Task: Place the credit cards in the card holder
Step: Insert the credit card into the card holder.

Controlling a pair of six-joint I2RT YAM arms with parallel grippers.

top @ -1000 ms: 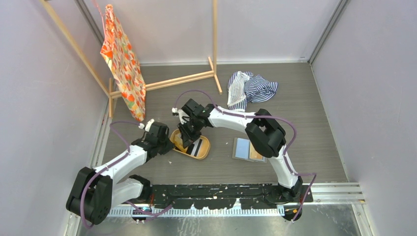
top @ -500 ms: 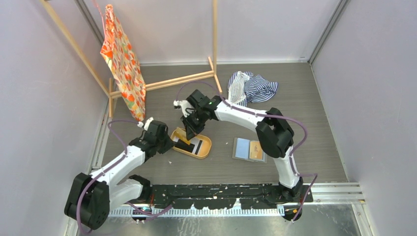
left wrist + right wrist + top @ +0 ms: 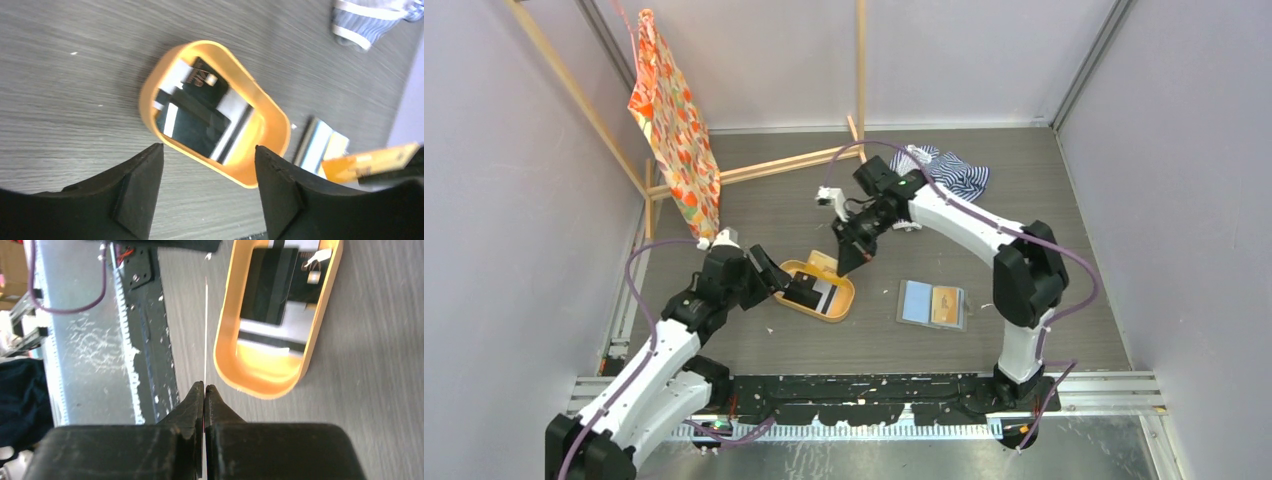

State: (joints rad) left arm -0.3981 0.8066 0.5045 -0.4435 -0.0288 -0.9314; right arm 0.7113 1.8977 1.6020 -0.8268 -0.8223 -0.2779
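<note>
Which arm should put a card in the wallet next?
The right arm. Its jaws are shut on an orange card, and the open wallet lies nearer its side. The left arm's jaws are open and empty beside the tray.

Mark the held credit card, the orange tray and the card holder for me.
credit card [image 3: 367, 161], left wrist view, its orange face.
orange tray [image 3: 274, 124], left wrist view, right-hand rim.
card holder [image 3: 914, 302], top external view, blue-grey inside panel.
</note>
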